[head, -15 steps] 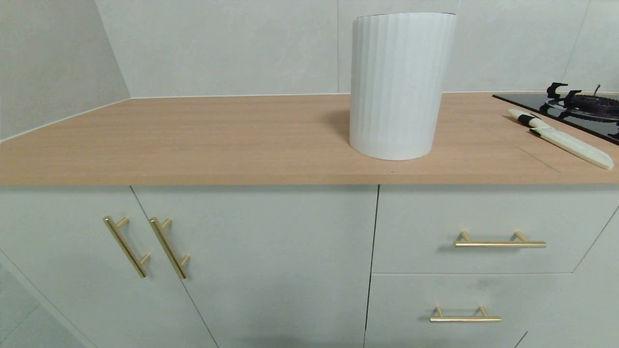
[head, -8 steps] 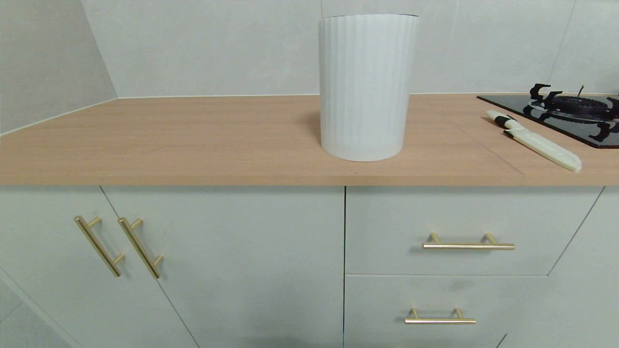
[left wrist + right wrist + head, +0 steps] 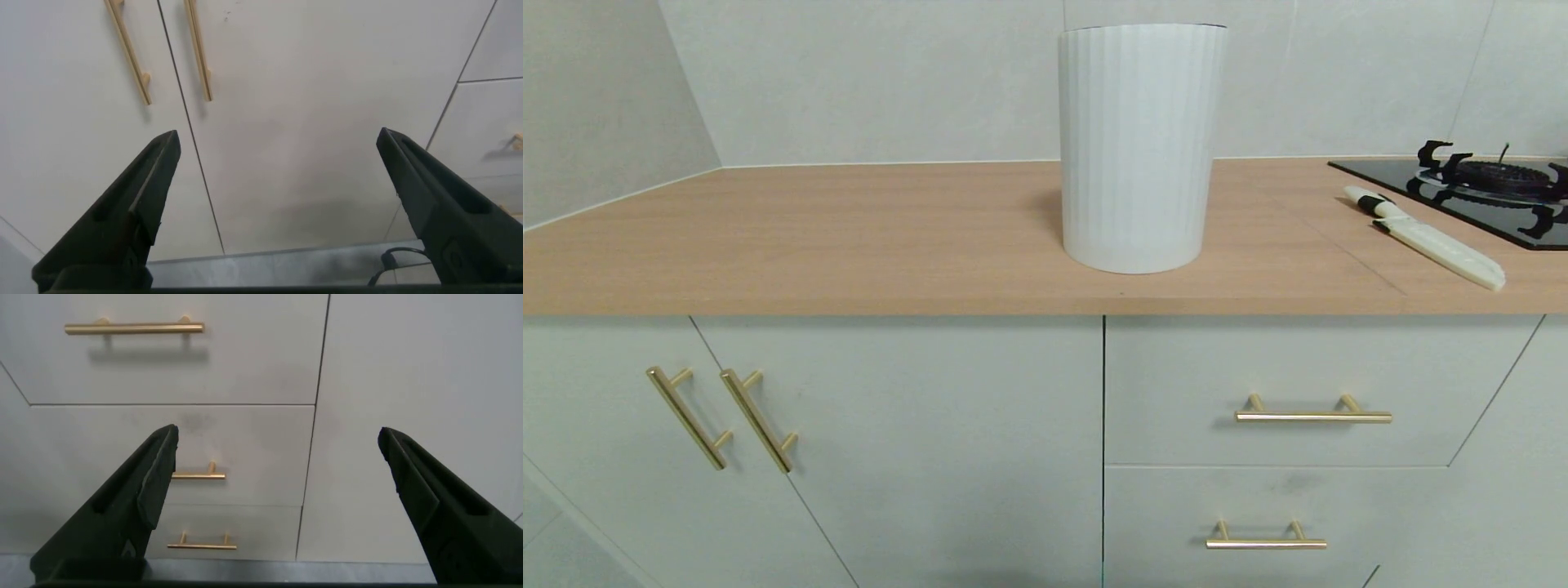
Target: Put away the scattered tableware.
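We find the knife (image 3: 1425,237) lying flat on the countertop (image 3: 809,237), out to the right, just beside the hob (image 3: 1494,188) and well apart from the white ribbed container (image 3: 1139,147). Its dark-banded handle points toward the back wall. The container stands upright near the counter's front edge, above the seam between the cabinet door and the drawers. We judge it to be the intended holder for loose tableware, which would explain its central, reachable position. The left gripper (image 3: 278,143) hangs low before the cabinet doors (image 3: 327,122), its jaws spread wide with nothing between them. The right gripper (image 3: 278,437) is likewise spread and empty, facing the drawer fronts (image 3: 163,367) below counter height. We take this low, unloaded posture to mean that no pick has begun. The knife's flat lie will call for a shallow pinch across the handle, and its closeness to the hob leaves little margin on that side.
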Motion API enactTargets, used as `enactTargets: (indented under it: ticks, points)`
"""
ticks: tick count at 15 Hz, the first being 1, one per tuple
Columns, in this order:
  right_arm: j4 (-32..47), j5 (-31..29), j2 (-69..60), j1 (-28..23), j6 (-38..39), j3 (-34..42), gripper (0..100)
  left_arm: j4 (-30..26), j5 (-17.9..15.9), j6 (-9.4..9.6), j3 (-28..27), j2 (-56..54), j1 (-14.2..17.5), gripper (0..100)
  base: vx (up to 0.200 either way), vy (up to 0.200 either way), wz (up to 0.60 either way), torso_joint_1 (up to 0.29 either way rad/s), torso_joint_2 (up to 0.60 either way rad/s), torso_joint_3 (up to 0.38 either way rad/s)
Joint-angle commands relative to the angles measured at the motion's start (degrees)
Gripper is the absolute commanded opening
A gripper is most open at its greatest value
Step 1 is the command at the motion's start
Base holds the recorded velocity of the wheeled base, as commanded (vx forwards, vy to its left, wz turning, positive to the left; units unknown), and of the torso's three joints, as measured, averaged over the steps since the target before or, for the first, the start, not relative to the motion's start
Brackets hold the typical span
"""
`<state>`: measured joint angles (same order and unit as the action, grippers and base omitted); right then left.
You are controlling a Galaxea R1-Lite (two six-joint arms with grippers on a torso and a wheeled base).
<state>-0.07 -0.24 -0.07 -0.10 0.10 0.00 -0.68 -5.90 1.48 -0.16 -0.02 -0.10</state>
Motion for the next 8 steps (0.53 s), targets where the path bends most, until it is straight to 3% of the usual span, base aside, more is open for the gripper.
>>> enactTargets:
  ticks: [1, 8]
  points:
    - [-0.01, -0.02, 0.07, 0.01, -0.01, 0.0, 100, -0.02, 0.01, 0.02, -0.02, 0.02, 0.01, 100, 0.0, 0.0, 0.0, 0.0, 0.0, 0.0]
    - [-0.01, -0.02, 0.07, 0.01, -0.01, 0.0, 100, -0.02, 0.01, 0.02, -0.02, 0.02, 0.01, 100, 0.0, 0.0, 0.0, 0.0, 0.0, 0.0]
